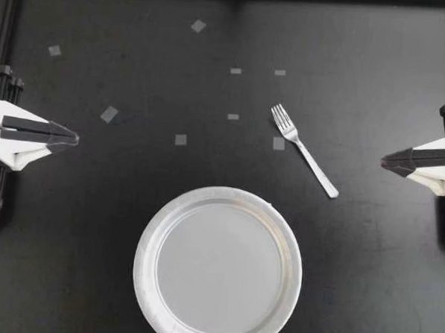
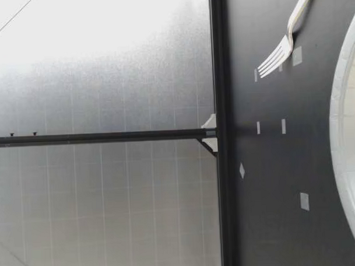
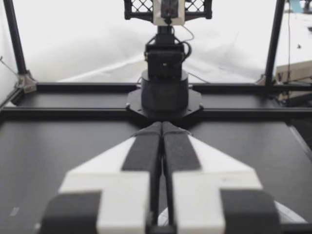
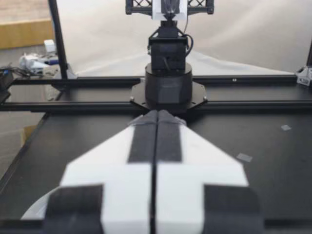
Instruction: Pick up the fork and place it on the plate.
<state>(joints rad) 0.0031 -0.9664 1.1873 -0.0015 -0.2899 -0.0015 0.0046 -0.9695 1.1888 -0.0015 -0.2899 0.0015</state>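
This looks like a robotics lab test cell: a matt black worktop (image 1: 366, 278) dotted with small tape squares (image 1: 109, 114) and fenced by a black metal frame (image 2: 221, 131). A robot arm's base (image 3: 165, 92) stands at the worktop's end. White sheeting (image 2: 105, 65) hangs behind the worktop, and loose cables and gear (image 4: 34, 61) lie beyond its edge.

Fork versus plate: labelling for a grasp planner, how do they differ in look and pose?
The fork is slim, shiny metal; the plate is broad, round, matte white. The fork lies diagonally, tines pointing away from the plate; the round plate has no heading. The fork sits right of centre; the plate sits centred. Both lie flat on the black table, apart.
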